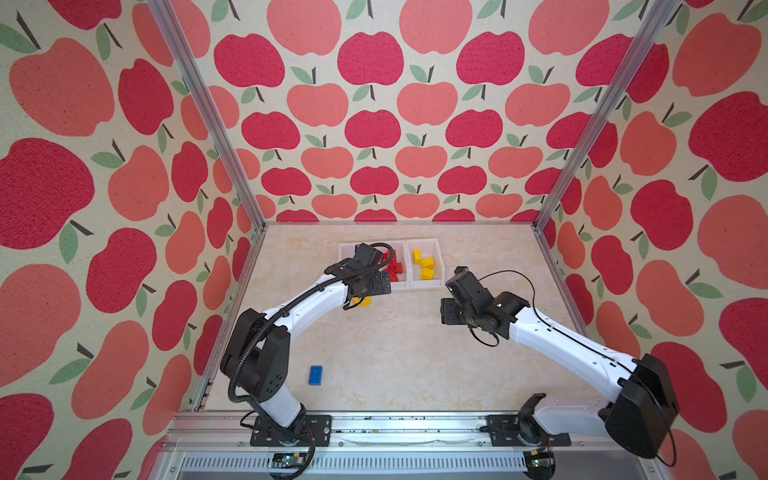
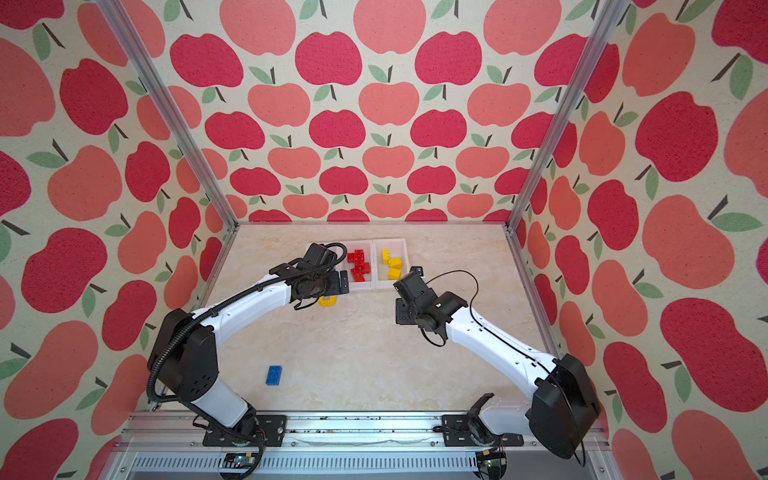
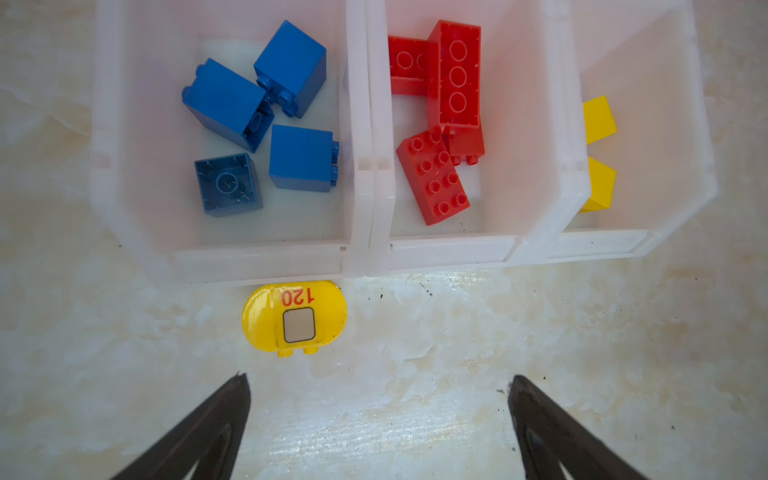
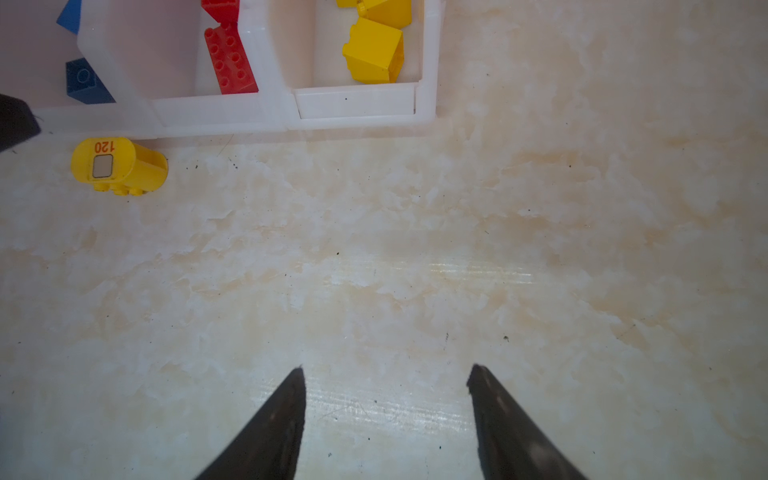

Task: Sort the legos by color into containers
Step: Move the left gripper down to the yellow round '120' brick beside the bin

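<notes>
Left gripper (image 3: 380,399) hangs wide apart, empty; just ahead a yellow rounded brick (image 3: 294,318) lies on the table (image 3: 436,332), just beside the front wall of the containers (image 3: 257,259). Its wrist view shows four blue bricks (image 3: 257,120) in the end bin, which the left arm (image 1: 307,301) hides in both top views. Right gripper (image 4: 386,374), jaws parted, holds nothing. Only the top views catch a loose blue brick (image 1: 316,375) near the left arm's base.

Three bins (image 3: 449,253), five blue (image 3: 224,104), four yellow (image 3: 294,318), reds (image 3: 432,176) unclear
</notes>
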Robot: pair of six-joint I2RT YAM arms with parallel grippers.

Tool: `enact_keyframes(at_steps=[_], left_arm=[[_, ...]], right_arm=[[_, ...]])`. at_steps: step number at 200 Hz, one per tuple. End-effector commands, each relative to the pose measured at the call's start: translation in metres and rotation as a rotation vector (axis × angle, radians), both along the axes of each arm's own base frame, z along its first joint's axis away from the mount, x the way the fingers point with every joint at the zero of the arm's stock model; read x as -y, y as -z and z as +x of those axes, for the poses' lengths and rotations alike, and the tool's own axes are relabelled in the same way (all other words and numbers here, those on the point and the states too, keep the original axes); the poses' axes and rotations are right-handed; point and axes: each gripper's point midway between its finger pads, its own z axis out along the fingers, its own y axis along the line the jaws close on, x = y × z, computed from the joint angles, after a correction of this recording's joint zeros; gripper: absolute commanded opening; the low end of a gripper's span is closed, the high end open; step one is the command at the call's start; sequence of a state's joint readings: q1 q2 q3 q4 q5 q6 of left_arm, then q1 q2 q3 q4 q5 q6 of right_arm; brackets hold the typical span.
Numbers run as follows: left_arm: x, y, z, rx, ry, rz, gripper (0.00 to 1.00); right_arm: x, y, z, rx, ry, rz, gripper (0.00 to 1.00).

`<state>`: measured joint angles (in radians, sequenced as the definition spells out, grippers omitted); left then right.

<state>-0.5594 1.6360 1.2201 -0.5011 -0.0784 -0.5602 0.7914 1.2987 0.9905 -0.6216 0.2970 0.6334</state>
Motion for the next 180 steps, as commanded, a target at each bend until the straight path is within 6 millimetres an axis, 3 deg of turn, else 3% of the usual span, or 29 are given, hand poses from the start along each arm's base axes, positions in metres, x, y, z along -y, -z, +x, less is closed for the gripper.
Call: enact_keyframes(at_steps=[1,82,180], left_arm=[[-0.011,0.01,-0.01,-0.038,-0.03,0.043,0.99],[-0.021,0.054,-0.01,-0.144,-0.093,0.106,0.99],[-0.028,0.08,0.008,-0.161,-0.111,0.13,0.99]], right_arm=[[0.001,-0.005,0.001,0.001,-0.004,-0.001,0.65],[-0.001,0.001,-0.001,-0.016,-0.006,0.008,0.65],[0.0,0.005,-0.002,-0.023,-0.001,0.006,0.65]])
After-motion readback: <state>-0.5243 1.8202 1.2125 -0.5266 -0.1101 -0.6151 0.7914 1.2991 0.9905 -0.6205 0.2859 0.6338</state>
